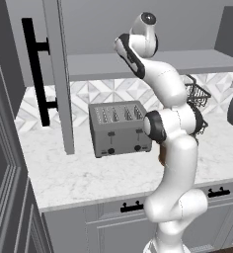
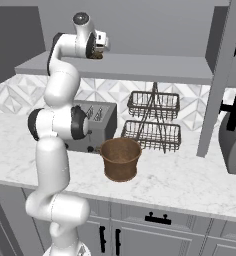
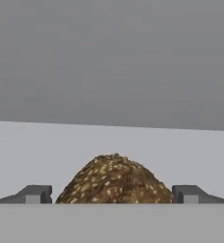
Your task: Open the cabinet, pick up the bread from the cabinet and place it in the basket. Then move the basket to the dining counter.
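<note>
Even, diffuse rendered light, moderately bright. Soft shadow beneath the boxy silver toaster (image 1: 119,128) and round brown woven basket (image 2: 120,158). No glare or edge distortion. Slightly soft, low-resolution rendering; the seeded brown bread (image 3: 115,180) looks grainy close up.

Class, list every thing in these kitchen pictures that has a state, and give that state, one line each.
Grey wall cabinet: door swung open.
Small seeded brown bread: on the cabinet shelf, between the open fingers, not gripped.
Two-finger gripper: open.
Round brown basket: upright, empty, on the worktop.
Grey toaster: slots empty.
</note>
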### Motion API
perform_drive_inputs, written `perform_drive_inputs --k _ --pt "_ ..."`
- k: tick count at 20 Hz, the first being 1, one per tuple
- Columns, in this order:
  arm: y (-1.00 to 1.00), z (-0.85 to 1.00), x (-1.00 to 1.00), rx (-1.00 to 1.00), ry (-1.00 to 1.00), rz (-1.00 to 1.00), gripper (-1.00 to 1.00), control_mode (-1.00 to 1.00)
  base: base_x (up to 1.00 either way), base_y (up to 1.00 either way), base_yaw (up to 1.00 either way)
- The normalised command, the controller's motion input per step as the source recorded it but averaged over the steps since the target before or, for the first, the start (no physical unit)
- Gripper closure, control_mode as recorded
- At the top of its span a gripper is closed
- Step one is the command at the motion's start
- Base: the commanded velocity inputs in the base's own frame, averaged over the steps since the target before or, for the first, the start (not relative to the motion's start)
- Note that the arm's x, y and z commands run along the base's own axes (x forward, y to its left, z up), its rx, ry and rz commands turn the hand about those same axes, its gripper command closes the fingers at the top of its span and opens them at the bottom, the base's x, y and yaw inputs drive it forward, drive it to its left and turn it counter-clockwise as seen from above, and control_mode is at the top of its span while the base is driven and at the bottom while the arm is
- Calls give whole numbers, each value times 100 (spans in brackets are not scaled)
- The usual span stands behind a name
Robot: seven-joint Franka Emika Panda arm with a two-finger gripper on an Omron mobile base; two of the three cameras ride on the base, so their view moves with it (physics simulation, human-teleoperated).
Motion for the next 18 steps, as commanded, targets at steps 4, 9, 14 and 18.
perform_drive_inputs --k 4,9,14,18 --pt "0 -32 -3 0 0 3 -100 -100 0 0 0" --pt "-2 -53 -6 -2 0 2 -100 -100 0 0 0" --pt "0 -74 0 -2 0 0 -100 -100 0 0 0" --pt "0 -91 0 -4 0 0 100 -100 0 0 0"
